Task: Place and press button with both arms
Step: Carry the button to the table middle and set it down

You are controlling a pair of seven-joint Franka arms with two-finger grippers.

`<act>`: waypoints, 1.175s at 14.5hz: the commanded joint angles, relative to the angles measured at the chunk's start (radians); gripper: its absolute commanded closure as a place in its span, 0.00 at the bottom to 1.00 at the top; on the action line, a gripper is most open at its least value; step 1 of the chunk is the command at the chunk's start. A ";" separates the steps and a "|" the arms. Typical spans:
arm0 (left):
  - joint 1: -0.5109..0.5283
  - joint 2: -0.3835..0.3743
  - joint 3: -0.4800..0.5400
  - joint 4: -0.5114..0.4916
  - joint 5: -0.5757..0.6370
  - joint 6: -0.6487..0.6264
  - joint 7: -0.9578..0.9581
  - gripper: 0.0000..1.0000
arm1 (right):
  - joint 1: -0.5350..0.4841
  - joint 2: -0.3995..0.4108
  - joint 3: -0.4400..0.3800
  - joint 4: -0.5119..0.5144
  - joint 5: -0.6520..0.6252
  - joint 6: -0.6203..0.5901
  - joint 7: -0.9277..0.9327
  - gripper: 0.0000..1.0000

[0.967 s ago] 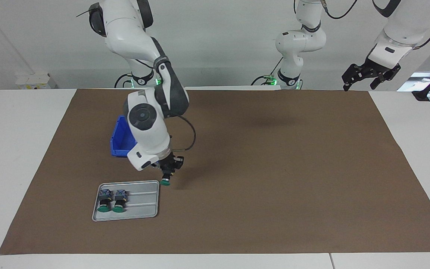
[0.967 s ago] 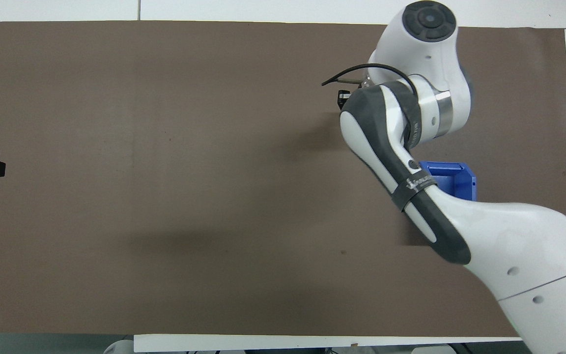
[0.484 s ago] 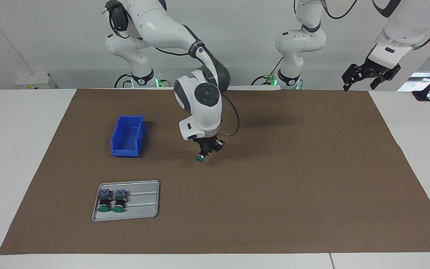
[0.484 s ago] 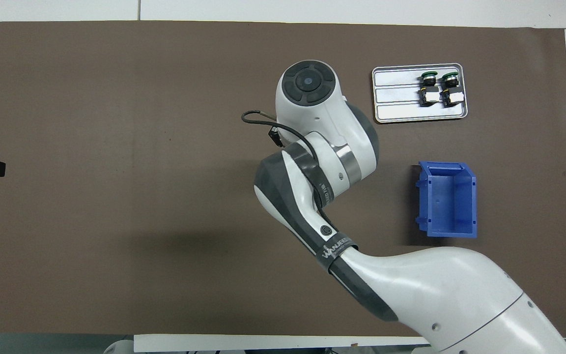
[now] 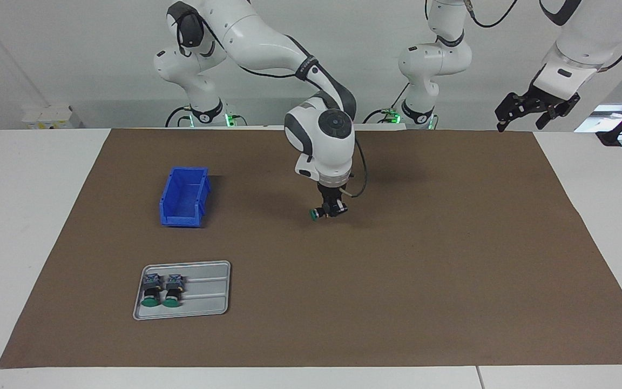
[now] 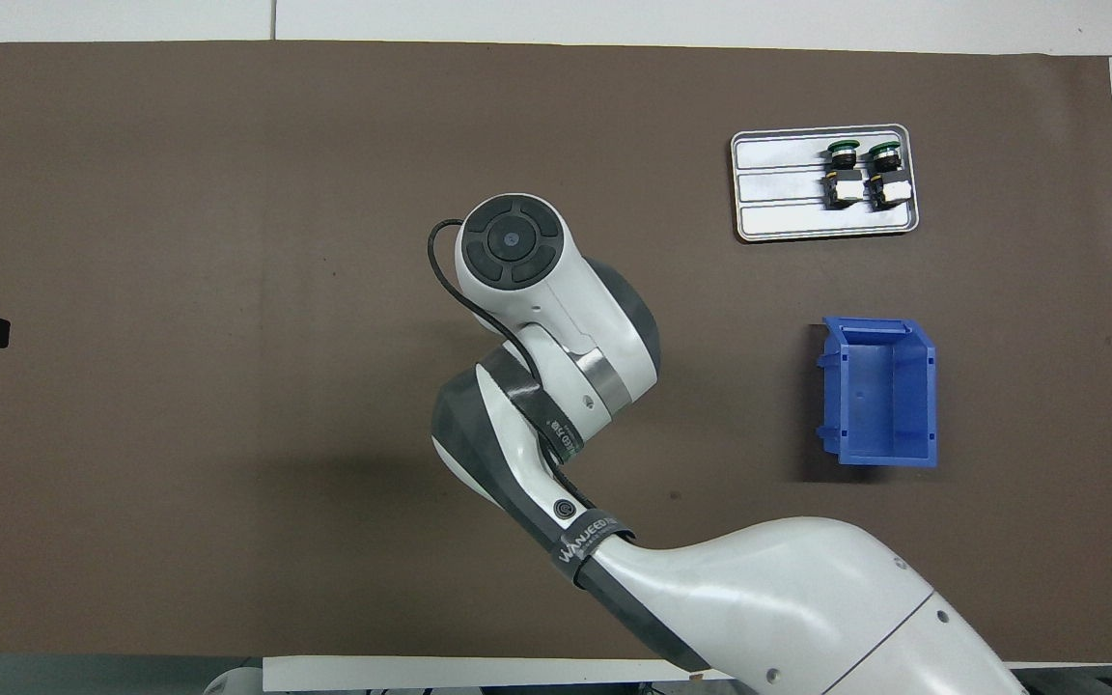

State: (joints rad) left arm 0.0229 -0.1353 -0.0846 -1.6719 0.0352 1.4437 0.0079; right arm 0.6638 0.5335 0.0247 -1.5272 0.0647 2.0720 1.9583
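Brown paper [image 5: 451,270] covers our table, wide bare room around its middle. We count three buttons: two [image 5: 152,292] [image 5: 172,290] on one grey tray [image 5: 208,292], one button [image 5: 316,214] clamped in our right claw [image 5: 328,210] above mid-table. One blue bin [image 5: 184,197]. Our left claw [image 5: 521,111] waits, spread wide, empty, over the table's edge.

Robotics lab: two white arms [image 5: 268,43] bolted at table [image 5: 19,216] edge, brown mat [image 5: 424,270], bare white walls.

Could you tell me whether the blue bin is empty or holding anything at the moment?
Empty: the blue bin shows only its bare blue floor in the overhead view.
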 commanded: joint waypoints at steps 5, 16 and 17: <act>0.003 -0.035 0.005 -0.043 0.019 -0.003 -0.009 0.00 | 0.026 0.003 -0.005 -0.093 0.027 0.132 0.108 0.89; 0.003 -0.035 0.005 -0.043 0.019 -0.002 -0.009 0.00 | -0.013 -0.053 -0.012 -0.056 0.009 0.108 0.084 0.00; 0.005 -0.035 0.005 -0.043 0.019 -0.003 -0.009 0.00 | -0.059 -0.088 -0.012 -0.056 0.009 0.073 0.020 0.00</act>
State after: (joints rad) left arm 0.0264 -0.1455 -0.0801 -1.6888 0.0355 1.4425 0.0067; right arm 0.6833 0.5261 0.0042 -1.5725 0.0742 2.2091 2.0587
